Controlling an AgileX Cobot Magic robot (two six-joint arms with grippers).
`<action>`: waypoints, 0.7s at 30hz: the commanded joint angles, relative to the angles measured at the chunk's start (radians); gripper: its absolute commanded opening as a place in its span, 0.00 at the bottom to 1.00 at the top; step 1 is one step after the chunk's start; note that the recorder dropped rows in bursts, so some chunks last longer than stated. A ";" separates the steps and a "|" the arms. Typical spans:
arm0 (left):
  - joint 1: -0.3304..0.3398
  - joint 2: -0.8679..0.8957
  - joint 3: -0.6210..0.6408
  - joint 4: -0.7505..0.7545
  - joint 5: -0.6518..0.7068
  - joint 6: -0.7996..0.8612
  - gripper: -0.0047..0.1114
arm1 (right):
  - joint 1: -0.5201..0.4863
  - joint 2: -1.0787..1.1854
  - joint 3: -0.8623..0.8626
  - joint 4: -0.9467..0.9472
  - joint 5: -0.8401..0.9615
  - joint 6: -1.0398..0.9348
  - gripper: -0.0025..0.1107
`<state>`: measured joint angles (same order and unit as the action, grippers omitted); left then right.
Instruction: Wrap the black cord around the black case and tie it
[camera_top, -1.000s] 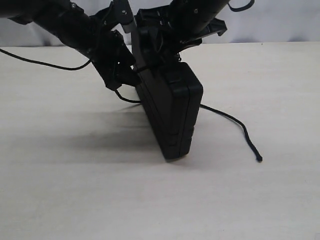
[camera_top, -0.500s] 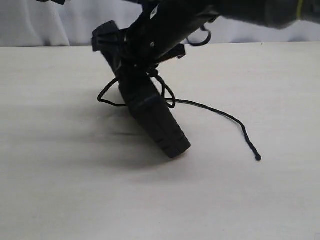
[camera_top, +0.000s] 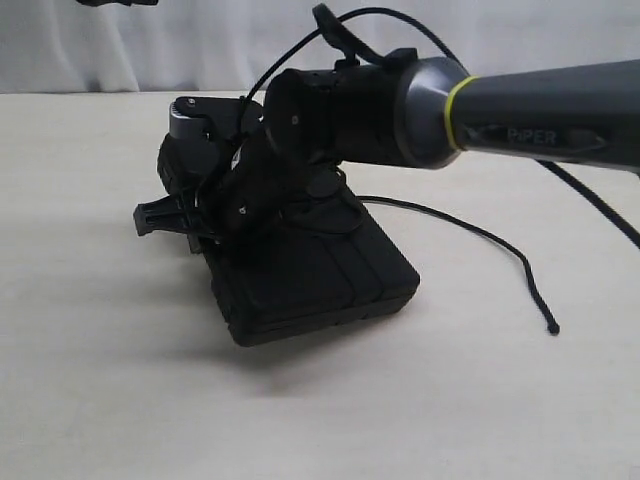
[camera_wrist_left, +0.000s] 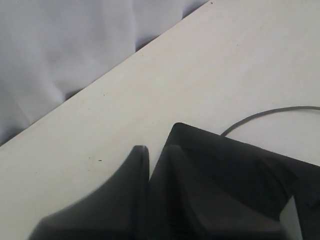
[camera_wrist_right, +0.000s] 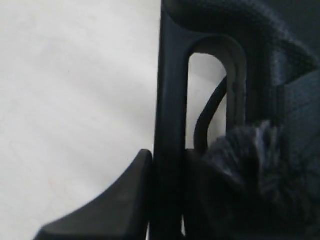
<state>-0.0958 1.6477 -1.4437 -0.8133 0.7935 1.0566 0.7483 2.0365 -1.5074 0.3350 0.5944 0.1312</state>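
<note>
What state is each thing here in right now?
Case: shut, held tilted on the table.
Cord: loose, not tied, tail lying on the table.
Right jaws: clamped on the case's handle.
Left jaws: closed together.

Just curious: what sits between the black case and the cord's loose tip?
Only bare table and the cord itself trailing from the case, seen in the exterior view.

Exterior low across table (camera_top: 480, 400), right wrist very close; both share black case (camera_top: 310, 285)
</note>
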 joint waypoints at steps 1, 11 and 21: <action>0.001 -0.001 0.005 -0.061 0.021 0.054 0.14 | -0.005 -0.020 -0.018 0.000 -0.040 -0.074 0.35; 0.001 0.002 0.019 -0.063 0.042 0.081 0.14 | -0.039 -0.042 -0.268 -0.210 0.324 0.009 0.51; -0.150 0.056 0.191 -0.137 0.059 0.489 0.15 | -0.316 -0.104 -0.195 -0.407 0.586 0.088 0.51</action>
<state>-0.1833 1.6713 -1.2831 -0.9282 0.7988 1.3877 0.5053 1.9558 -1.7577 -0.0720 1.1749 0.2235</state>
